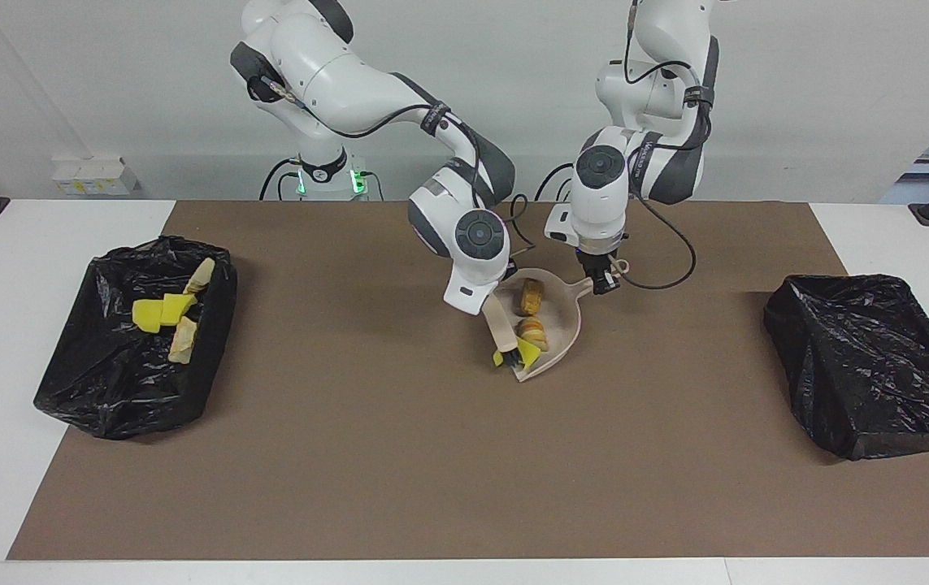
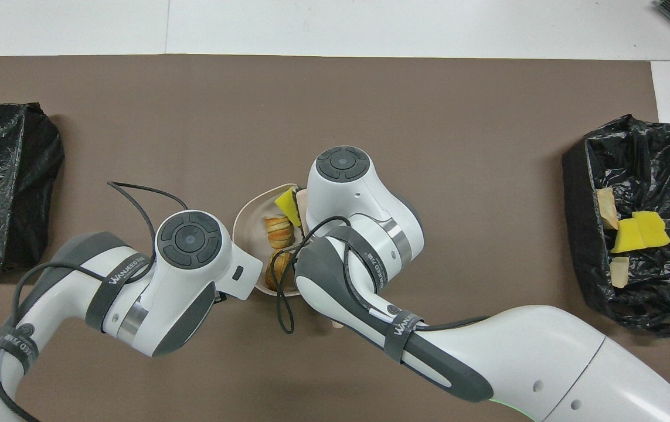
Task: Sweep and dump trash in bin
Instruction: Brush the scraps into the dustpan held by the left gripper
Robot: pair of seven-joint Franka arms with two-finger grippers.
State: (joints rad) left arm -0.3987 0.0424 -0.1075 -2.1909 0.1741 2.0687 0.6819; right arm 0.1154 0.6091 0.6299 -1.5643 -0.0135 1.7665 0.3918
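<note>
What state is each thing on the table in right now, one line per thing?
dustpan: on the mat mid-table, handle held by the left gripper, two bread-like lumps in it.
brush: held by the right gripper, bristles at the pan's mouth against a yellow sponge chunk.
bin at the right arm's end: open, holding four scraps.
bin at the left arm's end: open, no scraps visible.

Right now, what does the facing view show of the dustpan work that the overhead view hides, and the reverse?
Only the facing view shows the left gripper at the dustpan handle and the right gripper on the brush; from overhead the wrists cover both. Only the overhead view looks straight down into the pan's bowl. Both show two bread lumps and a yellow sponge in the pan, more scraps in the bin at the right arm's end, and a second bin.
</note>
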